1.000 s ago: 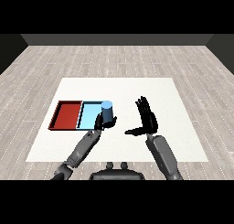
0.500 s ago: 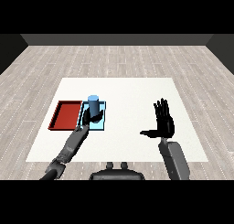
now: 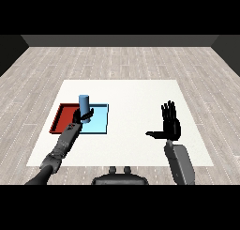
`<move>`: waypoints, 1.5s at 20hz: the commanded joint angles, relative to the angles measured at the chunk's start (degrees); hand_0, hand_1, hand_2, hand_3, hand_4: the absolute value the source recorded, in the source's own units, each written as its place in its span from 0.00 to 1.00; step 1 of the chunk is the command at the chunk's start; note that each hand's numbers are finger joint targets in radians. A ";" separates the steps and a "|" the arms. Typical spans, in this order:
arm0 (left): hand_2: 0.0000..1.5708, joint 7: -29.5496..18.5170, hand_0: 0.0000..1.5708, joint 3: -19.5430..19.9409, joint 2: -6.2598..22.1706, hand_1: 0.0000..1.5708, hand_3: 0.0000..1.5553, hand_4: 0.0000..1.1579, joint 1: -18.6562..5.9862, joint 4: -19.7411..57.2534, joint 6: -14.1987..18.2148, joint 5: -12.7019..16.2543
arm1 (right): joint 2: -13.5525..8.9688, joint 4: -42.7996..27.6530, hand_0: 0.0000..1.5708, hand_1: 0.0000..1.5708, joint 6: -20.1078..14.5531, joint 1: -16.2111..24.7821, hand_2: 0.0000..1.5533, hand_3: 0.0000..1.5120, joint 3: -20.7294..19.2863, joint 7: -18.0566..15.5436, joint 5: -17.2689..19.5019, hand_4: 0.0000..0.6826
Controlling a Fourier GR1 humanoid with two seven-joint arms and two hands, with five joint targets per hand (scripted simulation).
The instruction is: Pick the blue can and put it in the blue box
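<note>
Since earlier frame: my left hand [image 3: 80, 117] carried blue can [image 3: 84, 106] left, right hand [image 3: 170, 124] withdrew right. Can upright at blue tray [image 3: 100, 124] left edge, beside red tray [image 3: 59, 122]. Left fingers clamped on can for lowering; right fingers apart, idle.

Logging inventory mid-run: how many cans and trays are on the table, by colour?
Blue can: 1, in the left hand
Red tray: 1
Light blue tray: 1
Total: 3
</note>
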 commanded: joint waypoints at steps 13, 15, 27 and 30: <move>0.92 11.01 0.97 -2.76 -4.82 0.97 0.47 0.75 -9.75 24.35 0.71 -8.46 | 2.85 10.23 0.00 0.00 2.41 -1.98 0.00 0.00 -2.89 -3.37 -1.08 0.00; 0.90 10.08 0.98 -1.89 -5.19 0.98 0.22 0.72 -7.28 24.77 -0.94 -7.70 | 2.49 13.54 0.00 0.00 3.45 -4.77 0.00 0.00 -3.37 -4.18 -0.76 0.00; 0.00 8.77 0.00 -1.52 -5.08 0.00 0.00 0.00 -6.21 24.44 7.34 -9.21 | 2.55 7.04 0.00 0.00 4.23 -0.09 0.00 0.00 -3.33 -2.11 -1.78 0.00; 0.00 2.84 0.00 3.14 -4.54 0.00 0.00 0.00 -6.46 19.56 15.73 -5.00 | 1.47 7.44 0.00 0.00 6.13 -1.34 0.00 0.00 -4.80 -1.63 -3.81 0.00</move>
